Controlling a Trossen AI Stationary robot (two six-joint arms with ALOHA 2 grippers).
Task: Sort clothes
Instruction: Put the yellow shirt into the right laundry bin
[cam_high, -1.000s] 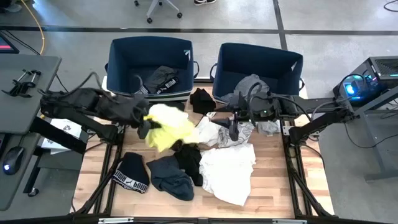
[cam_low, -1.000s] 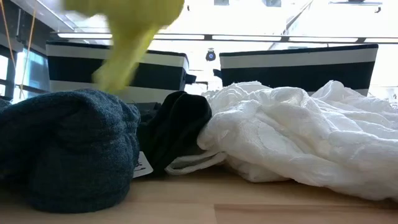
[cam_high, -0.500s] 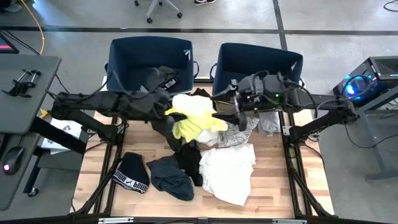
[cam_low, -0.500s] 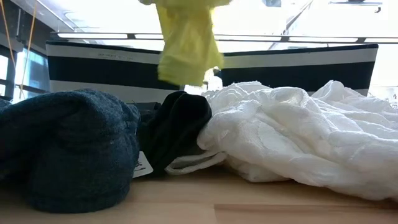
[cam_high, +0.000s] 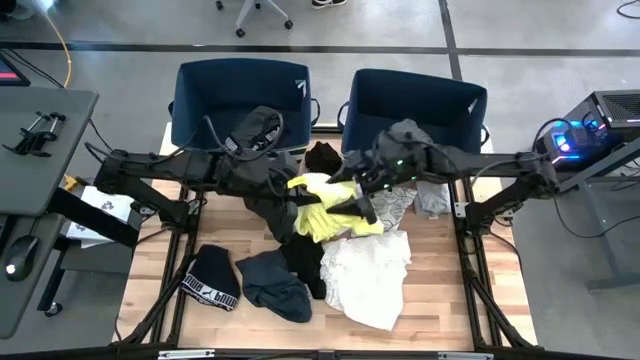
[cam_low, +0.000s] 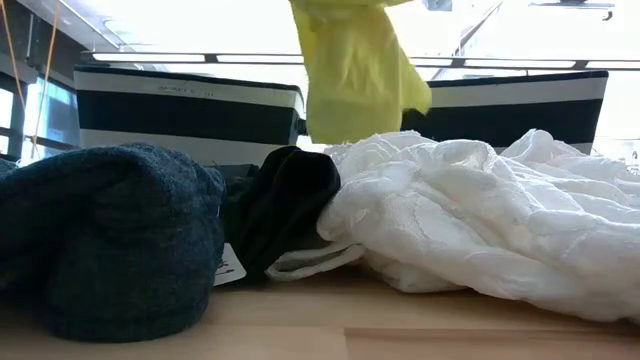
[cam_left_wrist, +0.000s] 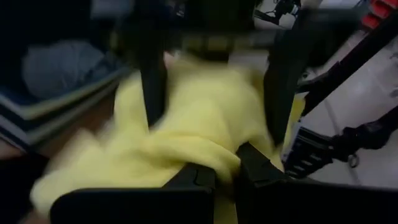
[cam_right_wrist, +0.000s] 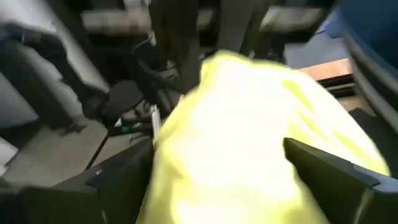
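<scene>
Two navy bins (cam_high: 240, 100) stand at the table's far edge, and in front of them lies the heap of clothes (cam_high: 365, 275) (white, black, dark grey). Above that heap hangs the neon yellow garment (cam_high: 330, 205), held clear of the white pile. The left gripper (cam_high: 293, 193) is pinched tight on its left edge, while the right gripper (cam_high: 355, 200) spreads wide around its right side, not clamped.
</scene>
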